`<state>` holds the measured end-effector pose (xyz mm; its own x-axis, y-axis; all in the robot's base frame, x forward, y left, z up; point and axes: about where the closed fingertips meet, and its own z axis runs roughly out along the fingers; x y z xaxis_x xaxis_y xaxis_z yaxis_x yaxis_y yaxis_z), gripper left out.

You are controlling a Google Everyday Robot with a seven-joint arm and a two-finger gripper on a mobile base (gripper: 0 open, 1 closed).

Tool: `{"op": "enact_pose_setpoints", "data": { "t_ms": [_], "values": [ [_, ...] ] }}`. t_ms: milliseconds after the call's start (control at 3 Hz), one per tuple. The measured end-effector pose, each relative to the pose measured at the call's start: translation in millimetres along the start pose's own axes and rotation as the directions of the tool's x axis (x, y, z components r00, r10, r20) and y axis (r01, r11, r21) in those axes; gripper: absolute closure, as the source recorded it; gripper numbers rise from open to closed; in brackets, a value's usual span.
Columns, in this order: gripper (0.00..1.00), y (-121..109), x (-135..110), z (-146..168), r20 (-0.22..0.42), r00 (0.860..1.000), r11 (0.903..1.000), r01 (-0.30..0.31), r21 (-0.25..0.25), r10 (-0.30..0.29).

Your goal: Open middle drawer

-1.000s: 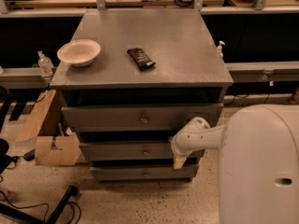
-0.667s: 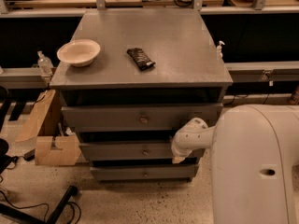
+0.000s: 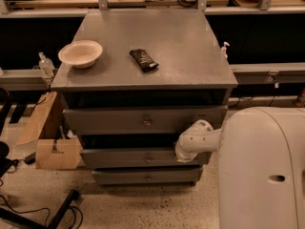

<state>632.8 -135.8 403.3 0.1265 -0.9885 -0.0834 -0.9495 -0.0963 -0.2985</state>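
A grey cabinet has three drawer fronts stacked below its top. The middle drawer (image 3: 119, 158) is the mid-sized front with a small round knob (image 3: 148, 159). It sits between the larger top drawer (image 3: 109, 120) and the narrow bottom drawer (image 3: 124, 177). My gripper (image 3: 185, 152) is at the end of the white arm. It sits against the right end of the middle drawer's front, right of the knob. Its tips are hidden behind the white wrist.
On the cabinet top (image 3: 181, 46) lie a cream bowl (image 3: 80, 53) and a dark snack bar (image 3: 144, 60). A cardboard box (image 3: 52, 149) stands left of the cabinet. A black chair base (image 3: 57, 211) and cables lie on the floor at the lower left. My white body (image 3: 262, 171) fills the lower right.
The white arm end has shifted slightly left and down along the middle drawer front. The middle drawer has come out slightly.
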Motion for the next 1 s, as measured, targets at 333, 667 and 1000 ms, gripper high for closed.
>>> {"op": "enact_pose_setpoints", "data": {
  "t_ms": [333, 667, 1000],
  "values": [
    [1.0, 3, 0, -2, 0.001, 1.0, 1.0, -0.004, -0.001, 0.004],
    [1.0, 16, 1, -7, 0.006, 1.0, 0.9998, -0.021, -0.003, 0.021],
    [1.0, 17, 0, -8, 0.007, 1.0, 0.9998, -0.022, -0.003, 0.022]
  ]
}}
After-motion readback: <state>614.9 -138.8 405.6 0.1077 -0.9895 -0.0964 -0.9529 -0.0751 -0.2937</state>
